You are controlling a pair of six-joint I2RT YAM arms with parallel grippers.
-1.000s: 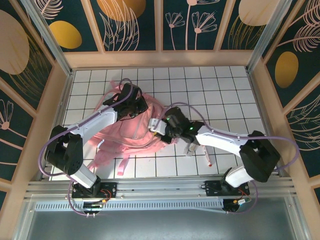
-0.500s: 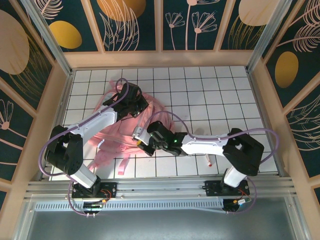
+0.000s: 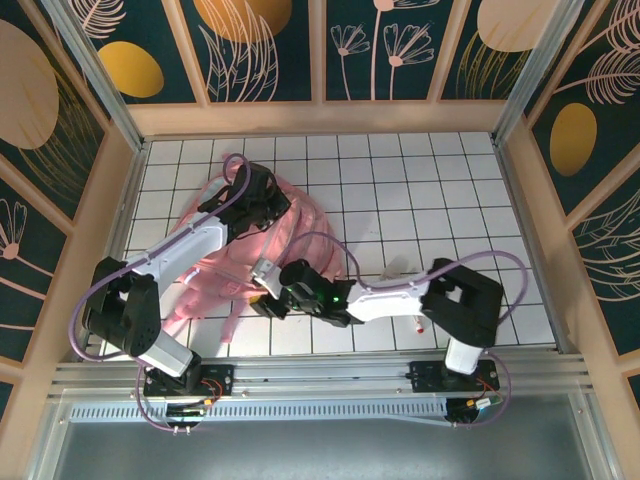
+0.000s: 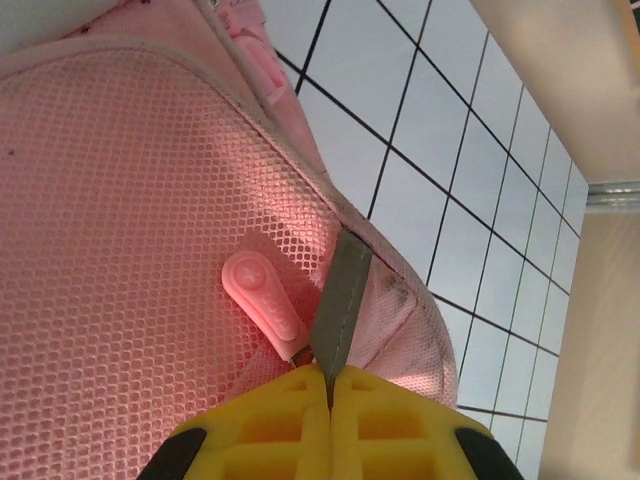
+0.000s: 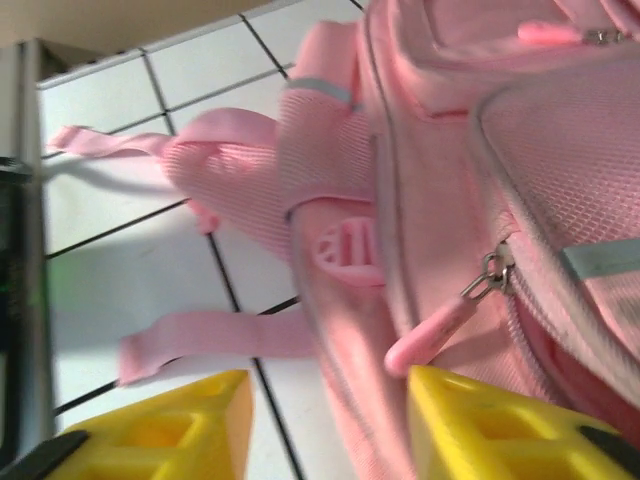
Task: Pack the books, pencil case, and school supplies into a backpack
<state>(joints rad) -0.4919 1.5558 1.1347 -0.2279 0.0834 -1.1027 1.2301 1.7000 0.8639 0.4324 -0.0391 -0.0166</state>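
Note:
The pink backpack (image 3: 225, 272) lies on the left of the tiled floor. My left gripper (image 3: 266, 207) is over its far side, shut (image 4: 328, 378) on a thin grey strip (image 4: 343, 285) of the backpack, next to a pink zip pull (image 4: 262, 295). At the middle of the bag's near edge, my right gripper (image 3: 262, 288) is open (image 5: 330, 420) around the bag's edge. Another pink zip pull (image 5: 435, 338) rests against its right finger (image 5: 500, 425). A white marker with red (image 3: 417, 323) lies near the right arm's base. The books and pencil case are out of view.
Loose pink straps (image 5: 200, 340) trail from the backpack over the white tiles (image 3: 420, 200). Wooden walls (image 3: 320, 118) close in the floor at the back and sides. The right arm's links stretch across the near floor.
My right arm has swung left from the floor's middle to the middle of the backpack's near edge and its jaws have opened. My left gripper stays shut and has drifted slightly with the fabric.

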